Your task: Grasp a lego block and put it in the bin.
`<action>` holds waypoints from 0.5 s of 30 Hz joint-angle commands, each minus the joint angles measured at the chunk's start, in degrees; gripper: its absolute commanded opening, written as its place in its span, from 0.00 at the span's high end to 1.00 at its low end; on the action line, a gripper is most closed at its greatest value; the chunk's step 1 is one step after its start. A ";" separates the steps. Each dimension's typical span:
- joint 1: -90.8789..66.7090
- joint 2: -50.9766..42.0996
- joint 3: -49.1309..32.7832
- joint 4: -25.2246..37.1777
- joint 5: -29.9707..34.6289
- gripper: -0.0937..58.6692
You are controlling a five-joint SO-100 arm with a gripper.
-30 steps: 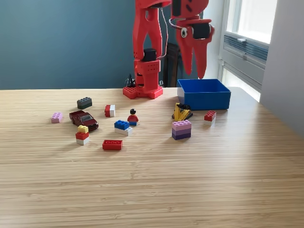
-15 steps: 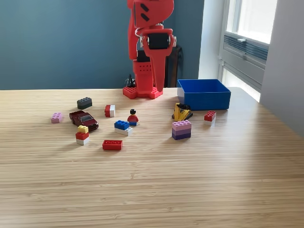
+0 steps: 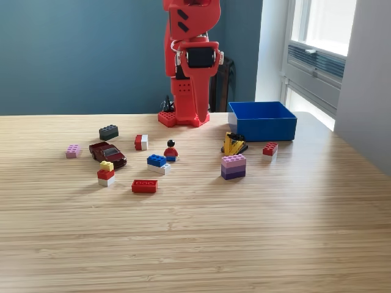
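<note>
My red gripper (image 3: 197, 112) hangs pointing down in front of the arm's own base at the back of the table, well above the tabletop. Its jaws merge with the red base behind, so their state is unclear, and nothing shows between them. The blue bin (image 3: 263, 129) stands to the exterior view's right of the base. Lego blocks lie scattered on the table: a red flat one (image 3: 145, 186), a blue-and-white one (image 3: 157, 163), a purple-and-pink stack (image 3: 233, 166), a red-and-white one (image 3: 141, 142) and a small red one (image 3: 270, 148) near the bin.
Also on the table are a dark grey block (image 3: 109, 132), a pink block (image 3: 73, 150), a yellow-red-white stack (image 3: 105, 173), a dark red toy car (image 3: 109, 153), a minifigure (image 3: 170, 150) and a yellow-black toy (image 3: 233, 144). A window wall is at the right.
The arm has swung from above the bin toward the exterior view's left and now hangs in front of its base, a little lower than half a second ago. The blocks have not moved.
</note>
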 commanded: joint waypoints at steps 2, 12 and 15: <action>1.05 3.96 -0.09 -0.53 -0.09 0.59; 0.97 3.96 0.09 -0.62 0.44 0.59; 0.97 3.96 0.09 -0.70 0.53 0.59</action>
